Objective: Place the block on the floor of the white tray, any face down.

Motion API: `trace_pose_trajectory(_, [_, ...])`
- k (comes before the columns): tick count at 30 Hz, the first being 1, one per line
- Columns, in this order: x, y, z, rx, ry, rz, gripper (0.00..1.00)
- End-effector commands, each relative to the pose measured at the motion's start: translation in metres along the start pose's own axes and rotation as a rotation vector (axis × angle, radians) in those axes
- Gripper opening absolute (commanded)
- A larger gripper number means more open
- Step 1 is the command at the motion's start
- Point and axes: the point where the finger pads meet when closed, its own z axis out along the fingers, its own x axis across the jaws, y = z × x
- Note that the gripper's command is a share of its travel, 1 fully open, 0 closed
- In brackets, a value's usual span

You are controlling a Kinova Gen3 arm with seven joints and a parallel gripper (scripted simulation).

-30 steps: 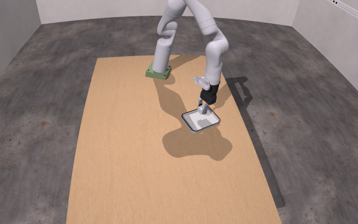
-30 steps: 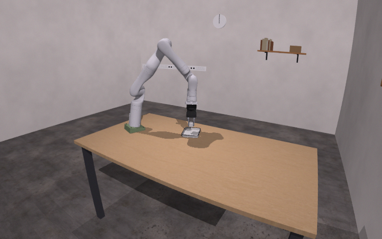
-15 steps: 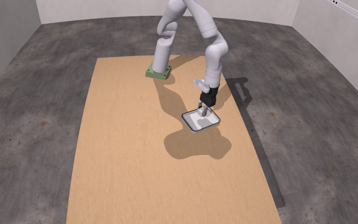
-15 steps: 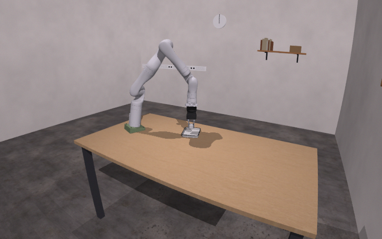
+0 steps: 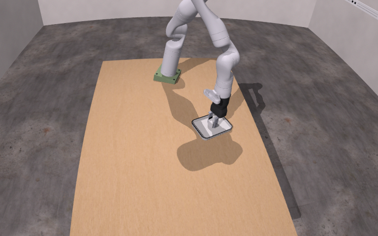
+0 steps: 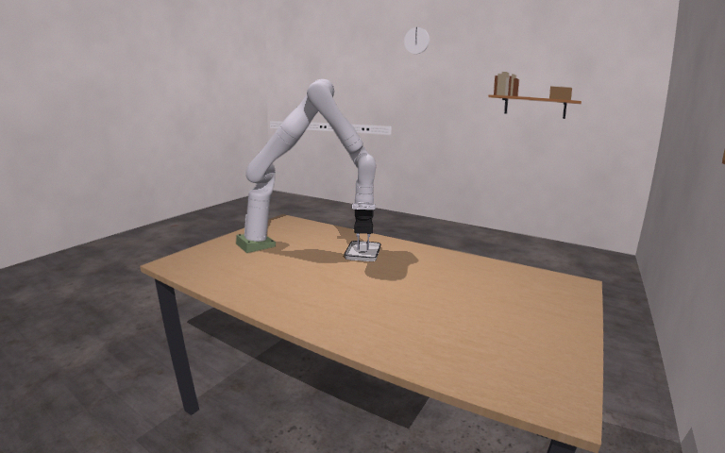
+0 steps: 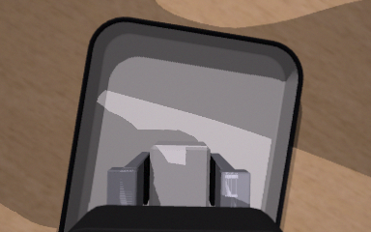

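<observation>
Gripping fingers clamp boxy grey block (image 7: 180,176).

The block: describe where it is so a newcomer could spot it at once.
On the wooden table, find the white tray under the arm's wrist. The block hangs over the tray floor, clamped between the gripper fingers: a plain grey cuboid, the only loose object.
</observation>
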Motion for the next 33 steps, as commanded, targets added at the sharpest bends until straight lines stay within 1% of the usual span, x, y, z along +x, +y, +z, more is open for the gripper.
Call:
trace_pose_trajectory(1, [-0.0011,-0.0003,0.0042,0.001,-0.002,0.000,0.00])
trace_pose_trajectory(33, [-0.0012,-0.0003,0.0075,0.001,-0.002,0.000,0.00])
